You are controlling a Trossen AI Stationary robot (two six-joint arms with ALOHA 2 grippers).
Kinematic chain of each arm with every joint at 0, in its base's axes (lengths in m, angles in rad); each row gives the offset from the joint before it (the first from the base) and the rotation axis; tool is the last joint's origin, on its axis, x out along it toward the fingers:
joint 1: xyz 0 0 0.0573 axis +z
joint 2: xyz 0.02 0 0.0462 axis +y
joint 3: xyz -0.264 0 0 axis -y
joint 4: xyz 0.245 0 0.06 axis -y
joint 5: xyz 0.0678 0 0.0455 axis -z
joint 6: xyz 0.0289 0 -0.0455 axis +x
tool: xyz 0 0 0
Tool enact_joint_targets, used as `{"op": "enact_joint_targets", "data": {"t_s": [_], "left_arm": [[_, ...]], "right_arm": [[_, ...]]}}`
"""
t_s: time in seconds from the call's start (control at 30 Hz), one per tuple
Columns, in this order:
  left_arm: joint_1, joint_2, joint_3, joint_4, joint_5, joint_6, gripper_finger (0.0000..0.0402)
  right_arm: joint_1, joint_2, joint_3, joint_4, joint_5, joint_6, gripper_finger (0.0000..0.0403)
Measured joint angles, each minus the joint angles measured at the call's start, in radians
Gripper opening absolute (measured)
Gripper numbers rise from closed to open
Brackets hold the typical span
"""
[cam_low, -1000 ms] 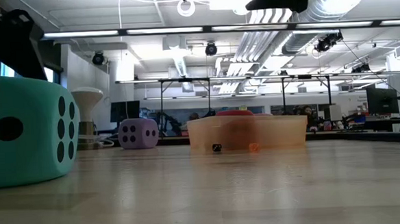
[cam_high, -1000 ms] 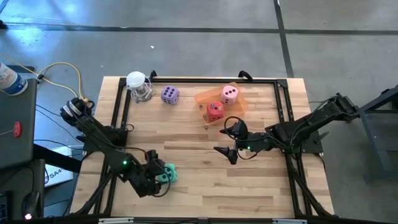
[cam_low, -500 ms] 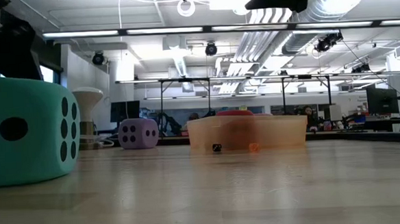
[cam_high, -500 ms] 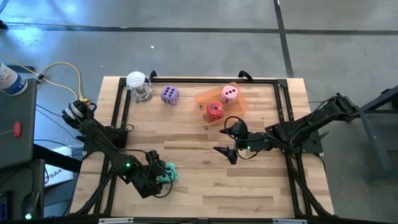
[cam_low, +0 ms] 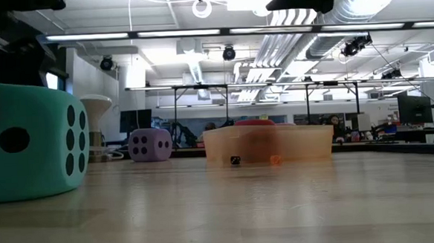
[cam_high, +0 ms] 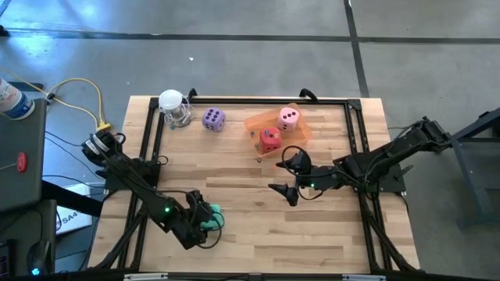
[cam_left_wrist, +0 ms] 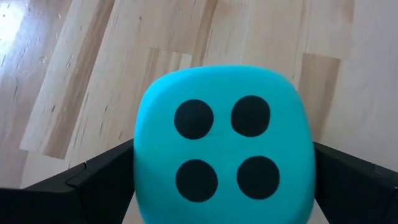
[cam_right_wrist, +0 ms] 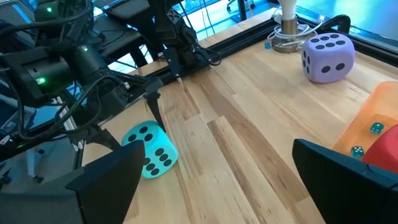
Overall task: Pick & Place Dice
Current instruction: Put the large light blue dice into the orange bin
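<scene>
**Left gripper straddles the teal die; right arm waits mid-desk**

- Left gripper (cam_high: 205, 226) sits low at the near left part of the desk (cam_high: 250, 226). Fingers spread wide, one on each side of the teal die (cam_high: 212, 219). Left wrist view: die (cam_left_wrist: 224, 146) fills the gap between the two dark fingers (cam_left_wrist: 74, 190), four-pip face toward the camera. Cannot tell whether the fingers press the die's sides or only stand just beside them.
- Low view: teal die (cam_low: 32, 138) rests flat on the wood, six-pip face toward the desk's middle, dark parts of the left arm above and beside it.
- Right gripper (cam_high: 283, 176) hangs over the middle of the desk, fingers wide apart, nothing between them. Right wrist view shows both of its fingers (cam_right_wrist: 102, 180) far apart, the teal die (cam_right_wrist: 149, 149) and the left arm beyond them.
- Purple die (cam_high: 213, 119) stands at the far edge of the desk, near a white-topped lamp, apart from it.
- Orange tray (cam_high: 254, 123) lies at the far middle. Pink die (cam_high: 288, 118) and red die (cam_high: 269, 139) sit in it, close together. Small bits lie by the tray in the low view, too small to identify.
- Teal die is well apart from the tray.
</scene>
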Motion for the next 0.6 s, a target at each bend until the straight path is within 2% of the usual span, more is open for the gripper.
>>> {"op": "enact_joint_targets", "data": {"t_s": [0.27, 0.6], "left_arm": [[0.016, 0.068, -0.009, 0.052, 0.027, -0.001, 0.04], [0.04, 0.046, -0.009, 0.086, 0.029, -0.01, 0.0372]], "right_arm": [[0.0, 0.0, 0.0, 0.0, 0.001, 0.003, 0.04], [0.039, 0.0, 0.0, 0.001, -0.001, 0.014, 0.04]]}}
